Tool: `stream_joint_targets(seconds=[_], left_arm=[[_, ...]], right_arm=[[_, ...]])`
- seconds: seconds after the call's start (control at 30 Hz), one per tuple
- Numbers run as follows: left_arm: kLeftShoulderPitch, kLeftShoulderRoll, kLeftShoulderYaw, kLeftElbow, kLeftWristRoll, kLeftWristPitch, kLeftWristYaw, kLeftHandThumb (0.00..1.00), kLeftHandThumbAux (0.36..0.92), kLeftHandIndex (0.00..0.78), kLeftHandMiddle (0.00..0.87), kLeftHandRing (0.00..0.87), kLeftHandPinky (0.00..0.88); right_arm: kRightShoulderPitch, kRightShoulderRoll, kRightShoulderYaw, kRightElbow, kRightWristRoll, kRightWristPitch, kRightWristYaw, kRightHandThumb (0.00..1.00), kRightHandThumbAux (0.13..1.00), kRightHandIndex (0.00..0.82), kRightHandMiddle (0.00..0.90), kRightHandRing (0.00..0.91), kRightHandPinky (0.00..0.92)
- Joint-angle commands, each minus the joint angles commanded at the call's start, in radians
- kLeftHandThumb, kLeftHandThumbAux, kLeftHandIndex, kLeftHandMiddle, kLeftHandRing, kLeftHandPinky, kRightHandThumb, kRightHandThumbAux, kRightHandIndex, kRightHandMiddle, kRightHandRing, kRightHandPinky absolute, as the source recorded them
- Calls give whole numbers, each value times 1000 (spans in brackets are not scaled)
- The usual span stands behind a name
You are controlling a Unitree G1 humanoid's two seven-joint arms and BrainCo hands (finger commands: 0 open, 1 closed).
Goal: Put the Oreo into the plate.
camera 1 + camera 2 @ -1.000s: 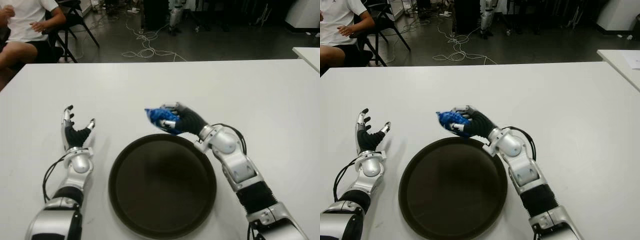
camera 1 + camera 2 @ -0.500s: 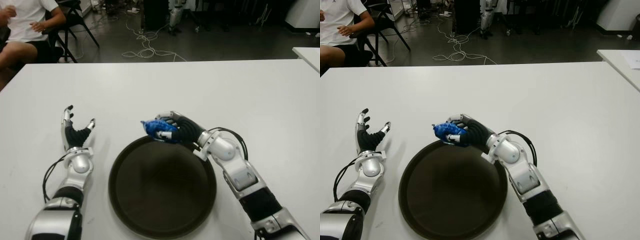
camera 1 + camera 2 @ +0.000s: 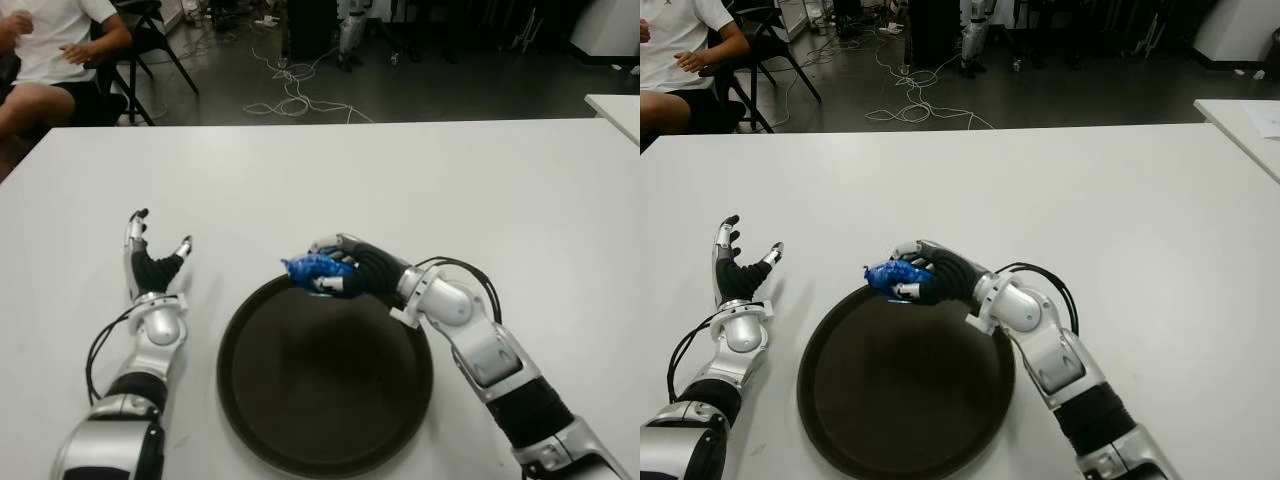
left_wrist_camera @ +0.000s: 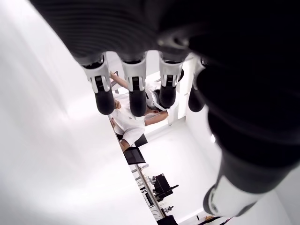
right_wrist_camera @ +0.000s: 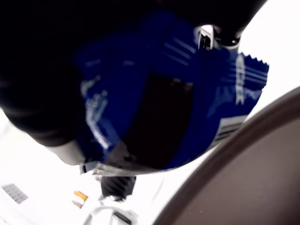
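The right hand [image 3: 355, 268] is gripping the blue Oreo [image 3: 312, 267] pack, fingers wrapped around it, holding it over the far rim of the dark plate [image 3: 325, 410]. The left hand [image 3: 148, 262] is showing left of the plate, fingers spread, holding nothing, above the white table [image 3: 420, 180].

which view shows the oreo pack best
The right wrist view: the blue Oreo pack fills it, gripped by the right hand beside the plate. Both eye views show it small at the plate's far rim; left wrist view doesn't.

Silver jointed arms with black cables; each black-fingered hand [image 3: 350, 270] silver-knuckled.
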Motion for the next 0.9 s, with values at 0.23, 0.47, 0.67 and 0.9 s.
stream_joint_targets(seconds=[0.23,0.47,0.67,0.9], left_arm=[[-2,1,0,2,8,10,15,268,785,102,80,90,131],[-3,-1,3,2,7,8,19,284,785,105,85,99,146],[-3,-1,-1,-1,12,12,20,261,785,95,90,108,151],[-4,0,-4,1,16,12,22,238,783,86,82,96,137]], right_arm=[[0,-17,2,-9,5,-13,27,692,728,438,830,838,835],[4,-27,-6,-9,3,-39,32,689,729,437,842,847,842],[8,-39,-12,-14,16,-55,46,689,730,437,840,849,846],[11,-58,-11,-30,15,-65,55,688,732,437,834,848,844]])
